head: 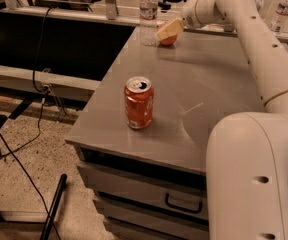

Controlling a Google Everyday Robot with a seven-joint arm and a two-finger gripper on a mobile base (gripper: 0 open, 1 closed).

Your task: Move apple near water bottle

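The apple (168, 40) rests on the grey table (204, 89) at its far edge, just right of the clear water bottle (148, 15) with the white cap. Only the apple's lower half shows. My gripper (167, 30) hangs right above it, and its pale fingers (170, 28) cover the apple's top. The jaws look open and are not closed on the apple. The white arm reaches in from the right.
An orange-red soda can (139, 103) stands upright near the table's front left. A second, smaller-looking clear bottle (286, 9) stands at the far right behind the arm. The table's left edge drops to the floor, where cables lie. Drawers sit below the front edge.
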